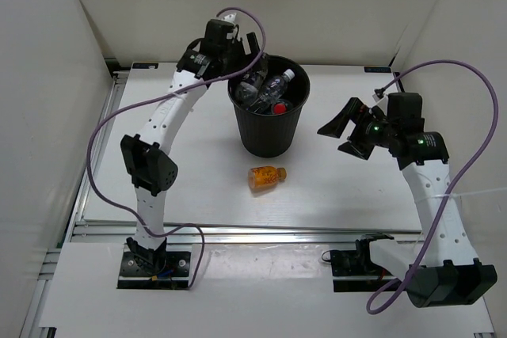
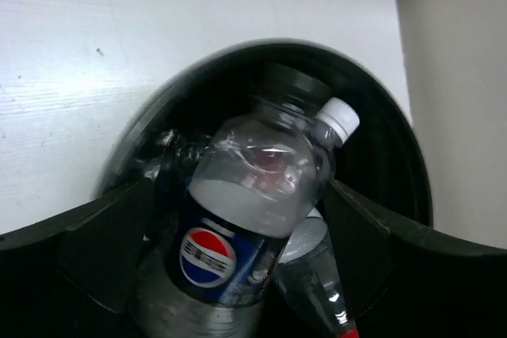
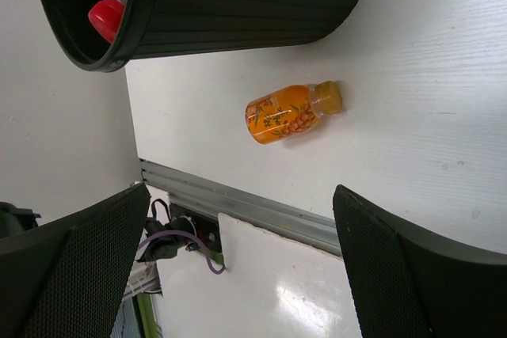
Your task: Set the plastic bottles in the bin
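Bin [image 1: 269,138]: round, black, at the middle of the table [image 1: 356,195] in your overhead view. Several plastic bottles lie heaped inside, a red cap [image 1: 279,106] showing among them. Left gripper [image 1: 247,59]: poised over the bin's far-left rim and pointing into its mouth, a fit place for a load to drop inside. Orange bottle [image 1: 266,178]: on its side on the table, just in front of the bin and apart from its wall, the one bottle you can see outside. Right gripper [image 1: 333,138]: raised to the bin's right, well apart from everything, fingers spread, carrying nothing. Left wrist view: you look straight into the bin. The blue-label bottle [image 2: 238,227], dark cap uppermost and tilted, sits between the two fingers, which stand wide and appear not to press on it, so reckon it released onto the bottles beneath. Right wrist view: fingers wide apart, the orange bottle framed between them but far off, the bin's rim and red cap at top left. Judgement: the orange bottle falls to your right arm, which faces it. Round and lying sideways, it may roll when pinched.
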`<action>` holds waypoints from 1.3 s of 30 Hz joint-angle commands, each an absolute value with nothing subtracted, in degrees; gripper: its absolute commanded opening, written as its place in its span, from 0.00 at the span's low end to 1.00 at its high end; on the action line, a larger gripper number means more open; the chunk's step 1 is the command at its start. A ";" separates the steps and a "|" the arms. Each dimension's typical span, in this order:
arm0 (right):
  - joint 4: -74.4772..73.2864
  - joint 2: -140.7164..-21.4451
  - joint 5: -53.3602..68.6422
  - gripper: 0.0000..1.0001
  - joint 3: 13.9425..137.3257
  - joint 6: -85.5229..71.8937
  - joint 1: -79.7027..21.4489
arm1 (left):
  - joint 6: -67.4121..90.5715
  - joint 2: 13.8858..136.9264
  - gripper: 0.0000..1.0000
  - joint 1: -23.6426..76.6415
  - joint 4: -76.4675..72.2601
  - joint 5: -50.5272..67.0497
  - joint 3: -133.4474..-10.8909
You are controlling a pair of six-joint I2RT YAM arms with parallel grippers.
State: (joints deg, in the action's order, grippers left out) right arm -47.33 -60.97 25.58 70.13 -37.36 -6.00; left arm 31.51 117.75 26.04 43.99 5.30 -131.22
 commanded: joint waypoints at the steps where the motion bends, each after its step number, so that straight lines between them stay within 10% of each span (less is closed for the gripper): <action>1: -45.53 -59.77 27.16 1.00 69.08 -37.00 -5.80 | 27.69 111.02 1.00 27.33 46.05 0.71 -131.84; 6: -46.05 -57.58 27.16 1.00 65.40 -40.68 -5.80 | 30.75 97.68 1.00 22.86 50.53 -3.23 -130.71; 16: -26.21 -52.21 35.78 1.00 33.95 -73.88 -9.47 | 36.65 55.65 1.00 17.58 57.98 -14.76 -86.95; 39: -7.03 -95.16 33.92 1.00 48.15 -92.29 -26.63 | 41.04 50.27 1.00 17.58 73.38 -13.10 -86.40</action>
State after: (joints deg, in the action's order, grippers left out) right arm -8.84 -91.68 32.14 44.64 -91.09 -25.36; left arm 40.12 50.39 17.69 70.87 -12.69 -85.10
